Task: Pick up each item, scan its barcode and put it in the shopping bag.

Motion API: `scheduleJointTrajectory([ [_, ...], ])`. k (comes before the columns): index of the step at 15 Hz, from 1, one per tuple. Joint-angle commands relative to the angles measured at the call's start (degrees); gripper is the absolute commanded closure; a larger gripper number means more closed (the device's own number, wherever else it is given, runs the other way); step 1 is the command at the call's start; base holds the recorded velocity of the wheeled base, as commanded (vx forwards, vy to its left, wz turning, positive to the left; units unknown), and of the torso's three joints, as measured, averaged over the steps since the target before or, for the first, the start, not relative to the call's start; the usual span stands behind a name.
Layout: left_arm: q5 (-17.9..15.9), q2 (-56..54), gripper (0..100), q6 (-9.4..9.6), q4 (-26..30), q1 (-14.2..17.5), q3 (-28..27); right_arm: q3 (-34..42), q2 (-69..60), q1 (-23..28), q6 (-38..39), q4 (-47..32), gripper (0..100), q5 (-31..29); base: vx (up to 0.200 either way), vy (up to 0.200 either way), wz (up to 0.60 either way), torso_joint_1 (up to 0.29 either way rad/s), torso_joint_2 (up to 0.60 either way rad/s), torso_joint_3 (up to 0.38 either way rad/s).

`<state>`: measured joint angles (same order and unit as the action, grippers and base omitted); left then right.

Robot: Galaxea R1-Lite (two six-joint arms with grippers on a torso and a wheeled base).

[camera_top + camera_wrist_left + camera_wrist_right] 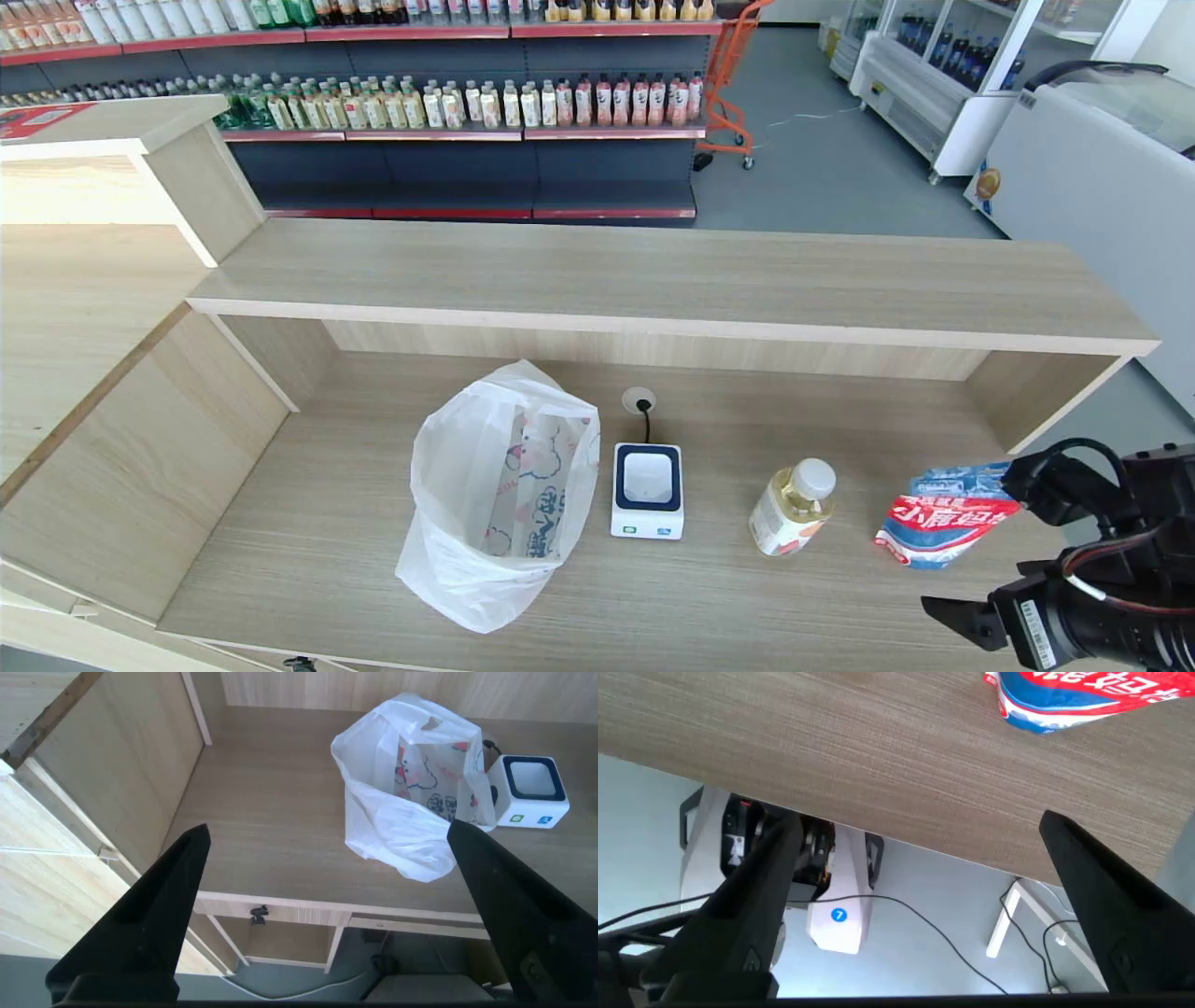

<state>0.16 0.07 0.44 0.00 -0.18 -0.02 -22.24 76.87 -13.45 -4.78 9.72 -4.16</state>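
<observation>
Quick one from the remote seat. Both claws are spread wide with nothing in them. The left claw [329, 829] is off toward the shopping bag [504, 495] side of the tabletop [840, 429]. The right claw [917, 821] sits just past the near edge, close to the snack packet [945, 529]. The bottle [792, 509] sits between that packet and the scanner [647, 490], and the bag stands open just beside the scanner on its other side.

My read: both items on the right are waiting, so the packet goes first since it's nearest the right claw. It looks like a soft, crinkly pouch lying flat. I'd come in over its near end, close on a seam or a pinch of film rather than the puffy middle, and lift slowly so it doesn't slip out. I can't see the barcode from here, so I'd rotate the packet over the scanner window until it reads, then carry it across and drop it into the bag mouth without snagging the thin plastic.
</observation>
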Motion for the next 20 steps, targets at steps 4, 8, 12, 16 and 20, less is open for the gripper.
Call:
scheduleJointTrajectory([
  [4,0.0,0.0,0,0.00,0.0,0.0,0.0,3.6,19.5,-1.8,0.1,18.8,0,-4.3,0.000,0.000,0.00,0.000,0.00,0.000],
  [8,0.0,0.0,0,0.00,0.0,0.0,0.0,3.7,30.0,-5.0,0.4,33.8,0,-4.5,0.000,0.000,0.00,0.000,0.00,0.000],
  [12,0.0,0.0,0,0.00,0.0,0.0,0.0,3.5,40.0,-8.4,0.7,51.0,0,-4.5,0.000,0.000,0.00,0.000,0.00,0.000],
  [16,0.0,0.0,0,0.00,0.0,0.0,0.0,3.4,47.2,-10.5,1.4,63.5,0,-6.6,0.000,0.000,0.00,0.000,0.00,0.000],
  [20,0.0,0.0,0,0.00,0.0,0.0,0.0,1.8,53.7,-11.7,0.5,73.4,0,-8.8,0.000,0.000,0.00,0.000,0.00,0.000],
])
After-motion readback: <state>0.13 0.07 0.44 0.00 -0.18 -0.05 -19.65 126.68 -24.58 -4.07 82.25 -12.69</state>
